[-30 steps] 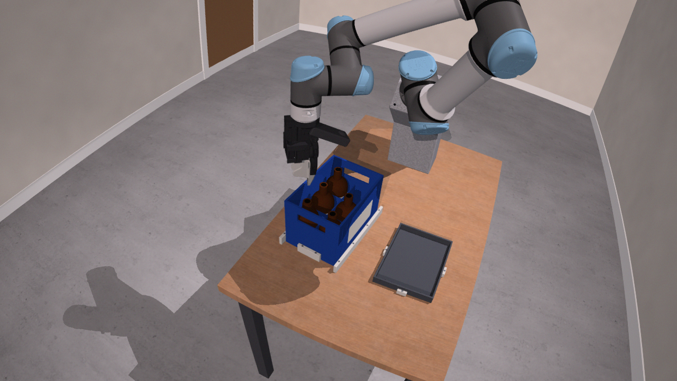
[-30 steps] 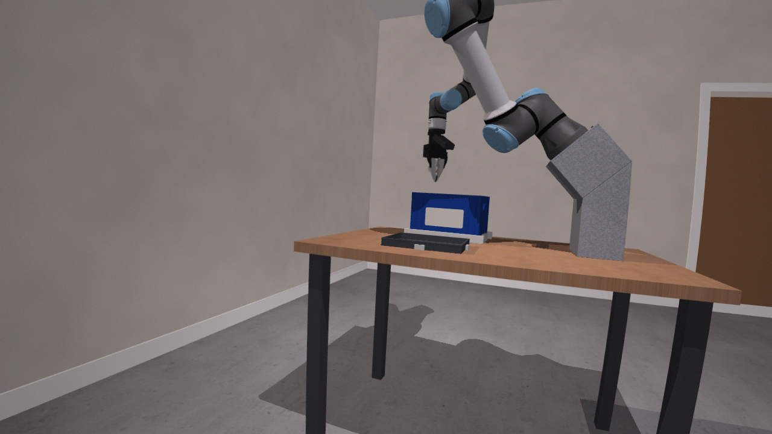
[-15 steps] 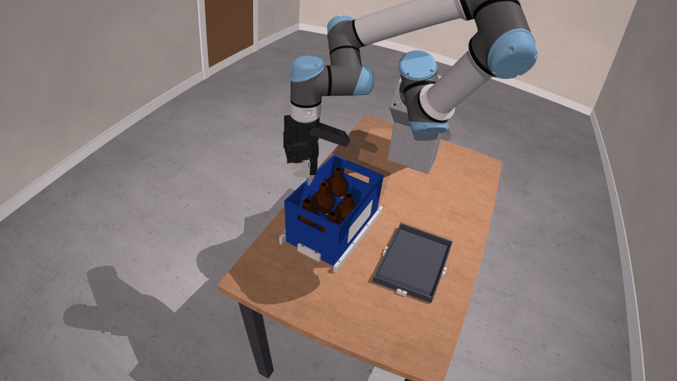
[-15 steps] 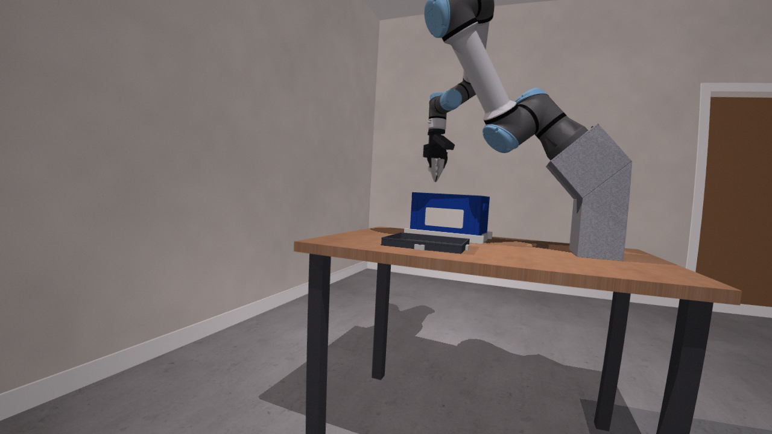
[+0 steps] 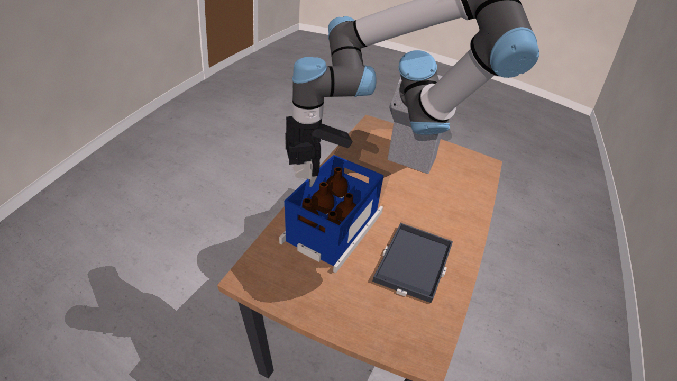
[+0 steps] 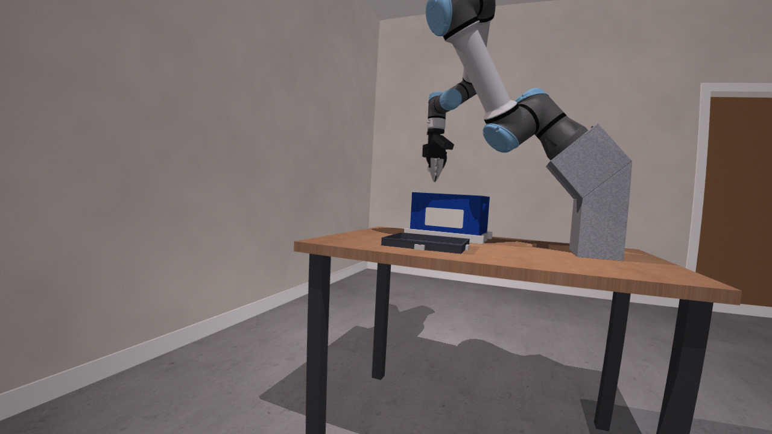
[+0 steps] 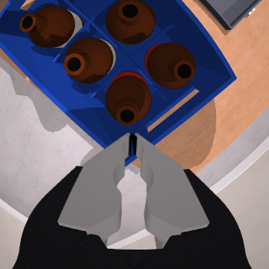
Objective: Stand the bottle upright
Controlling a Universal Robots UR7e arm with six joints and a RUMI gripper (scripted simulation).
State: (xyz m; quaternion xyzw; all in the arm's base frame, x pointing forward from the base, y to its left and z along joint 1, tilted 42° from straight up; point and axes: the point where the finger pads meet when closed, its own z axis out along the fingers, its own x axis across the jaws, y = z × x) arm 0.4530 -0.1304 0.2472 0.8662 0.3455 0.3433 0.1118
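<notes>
Before me is a wooden table (image 5: 416, 199) (image 6: 540, 263) (image 7: 244, 71) on black legs (image 5: 255, 338) (image 6: 318, 334). Directly on its top stand the blue crate (image 5: 310, 237) (image 6: 469, 216) (image 7: 228, 72), upright, with white strips (image 5: 358, 238) (image 6: 445, 235) along its foot, and the dark tray (image 5: 401, 288) (image 6: 426, 243) (image 7: 214, 13), flat beside it with small white blocks (image 5: 401, 292) (image 6: 419, 247) (image 7: 251, 11) at its sides. My grey pedestal (image 5: 411, 149) (image 6: 602, 216) rests there too, well apart from the tray.

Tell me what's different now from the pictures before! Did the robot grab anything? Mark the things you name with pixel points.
Nothing has visibly moved, and nothing was grabbed or let go. The black gripper with grey fingers (image 5: 310, 182) (image 6: 435, 180) is shut on nothing. The round brown bottles (image 5: 323, 200) (image 7: 128, 95), open blue crate (image 5: 307, 238) (image 6: 471, 220) (image 7: 90, 128) and flat dark-grey tray (image 5: 414, 260) (image 6: 398, 242) (image 7: 229, 10) stayed put.
</notes>
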